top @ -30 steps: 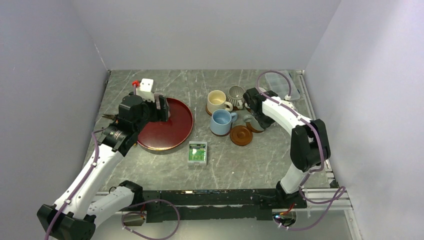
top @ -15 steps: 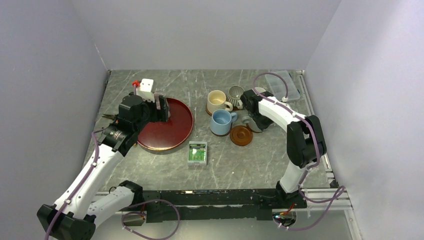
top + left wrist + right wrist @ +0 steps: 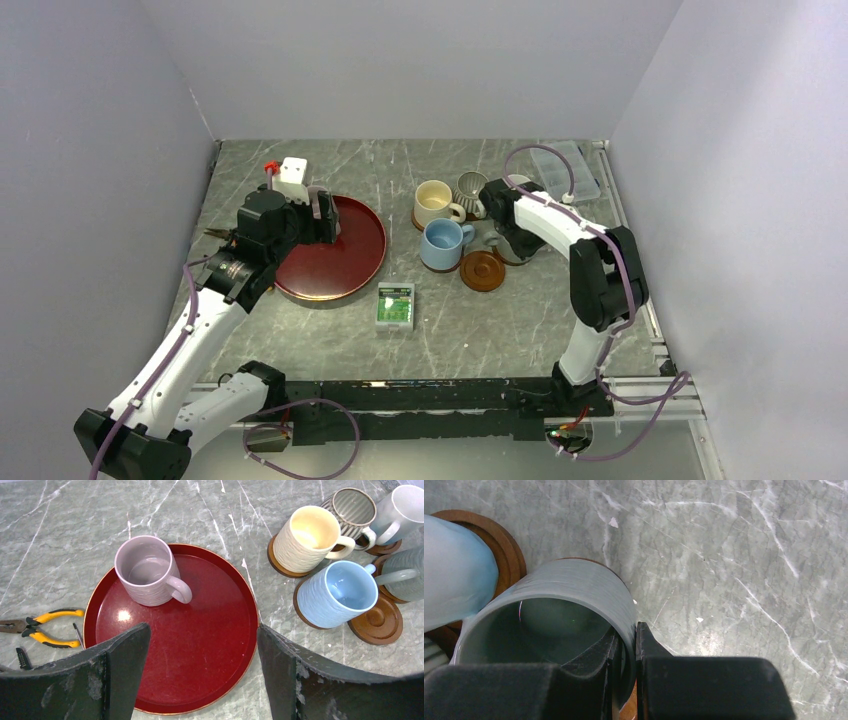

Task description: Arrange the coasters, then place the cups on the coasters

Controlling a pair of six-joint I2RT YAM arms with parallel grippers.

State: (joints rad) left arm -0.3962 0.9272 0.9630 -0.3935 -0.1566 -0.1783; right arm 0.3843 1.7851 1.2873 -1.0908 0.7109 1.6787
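1. Grey marble desk (image 3: 440,330): bare stone lies right of the mug cluster.
2. Large dark-red round tray (image 3: 200,645), left of centre. A mauve-pink ribbed ceramic mug (image 3: 145,570) stands upright near its far-left rim.
3. Left end effector (image 3: 201,630) hangs over the tray, jaws wide apart, gripping nothing.
4. Right end effector (image 3: 626,632) is pinched onto the wall of the grey-green ribbed mug (image 3: 569,595), one finger inside and one outside. A brown disc edge shows beneath.
5. Cream ribbed mug (image 3: 305,537) and light-blue ribbed mug (image 3: 340,592) each sit on a reddish-brown disc, nearly touching.
6. One bare reddish-brown rimmed round coaster (image 3: 378,622) lies just beside the light-blue mug.
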